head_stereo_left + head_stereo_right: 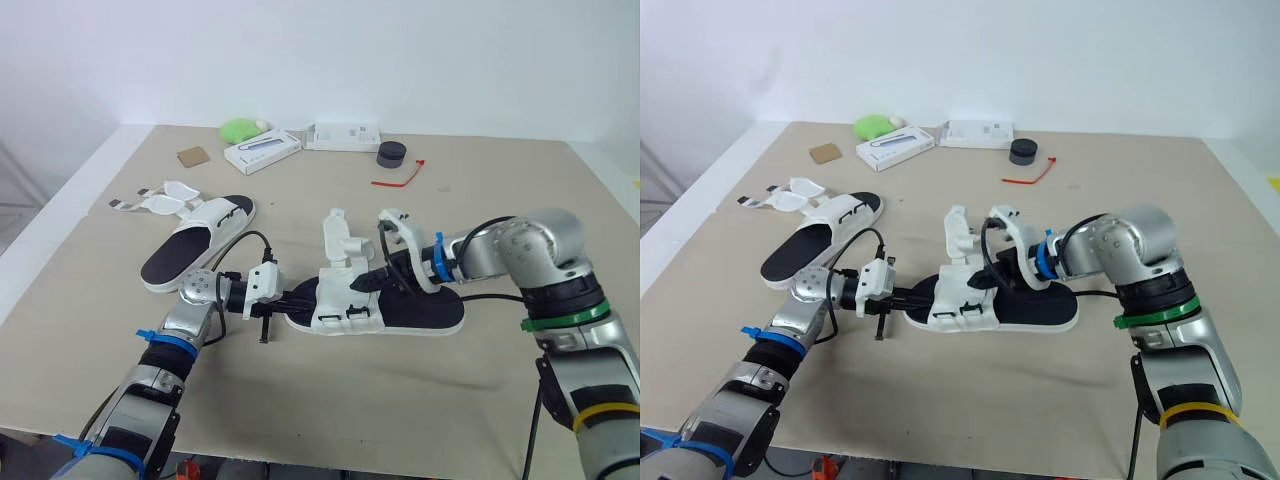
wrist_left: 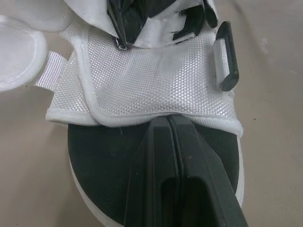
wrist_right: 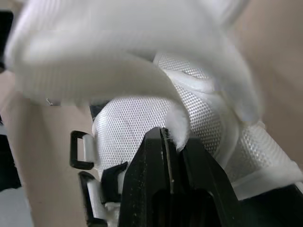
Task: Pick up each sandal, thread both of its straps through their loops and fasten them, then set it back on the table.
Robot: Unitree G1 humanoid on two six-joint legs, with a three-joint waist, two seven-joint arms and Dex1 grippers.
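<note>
Right gripper (image 3: pixel 165 135) has its black fingers pressed together on the fuzzy edge of a white strap (image 3: pixel 179 125), pinching it just above the mesh upper of the nearer sandal (image 1: pixel 420 310). Left gripper (image 2: pixel 169 120) is also closed, with nothing between its fingers (the tips rest on the black footbed, right against the rim of the white upper). This sandal lies flat around the middle of the table (image 1: pixel 500 200), toward the near edge, with one strap standing up loose and two black loops (image 3: pixel 81 153) along the side of the upper. The second sandal (image 1: pixel 190 245) lies well apart, close to the table's left edge, its straps spread open and unfastened. Along the far edge sit a green lump (image 1: pixel 240 129), a white carton (image 1: pixel 262 150), a flat white package (image 1: pixel 345 135), a black round puck (image 1: pixel 392 154), a red zip tie (image 1: pixel 400 178) and a small brown square (image 1: pixel 192 156).
</note>
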